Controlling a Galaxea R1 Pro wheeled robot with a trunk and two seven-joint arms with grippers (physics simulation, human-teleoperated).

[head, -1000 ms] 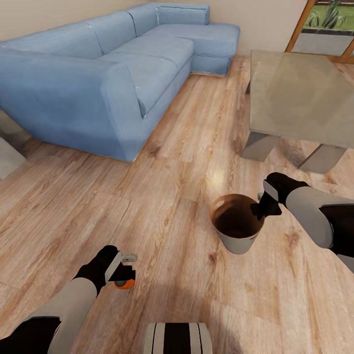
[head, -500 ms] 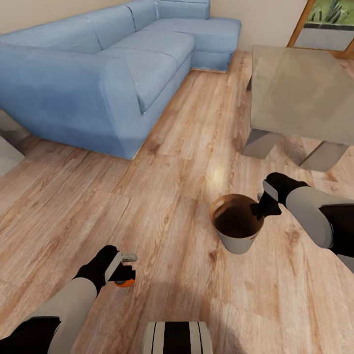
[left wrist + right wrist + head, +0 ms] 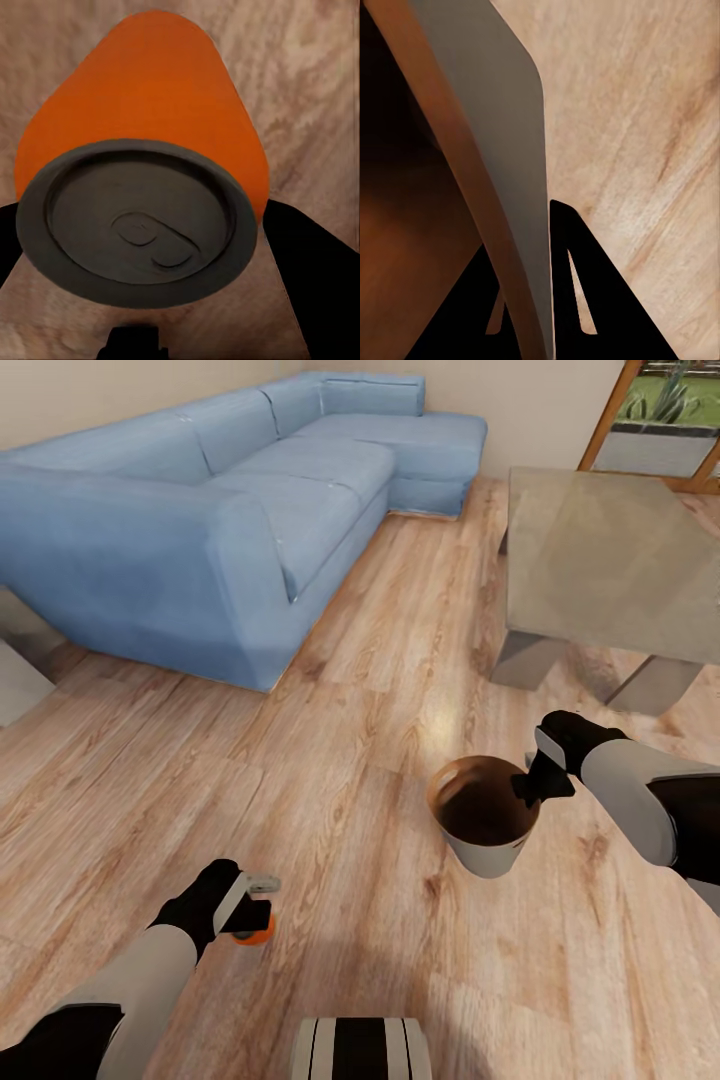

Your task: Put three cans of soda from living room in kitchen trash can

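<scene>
Living room, robot over the wood floor (image 3: 380, 660) — left end effector (image 3: 252, 908) pinching the orange soda can (image 3: 256, 932) by its sides, lid facing the wrist camera, can (image 3: 142, 172) held low just above the floor. Right end effector (image 3: 528, 788) clamped on the rim of the trash can (image 3: 484, 815), one finger inside, one outside the wall (image 3: 502, 150), so the bucket hangs upright, mouth open — likely carried along so cans can be dropped in. Bucket looks empty inside. Blue sofa (image 3: 200, 510) and glass table (image 3: 610, 560) beyond; other two cans not spotted.
</scene>
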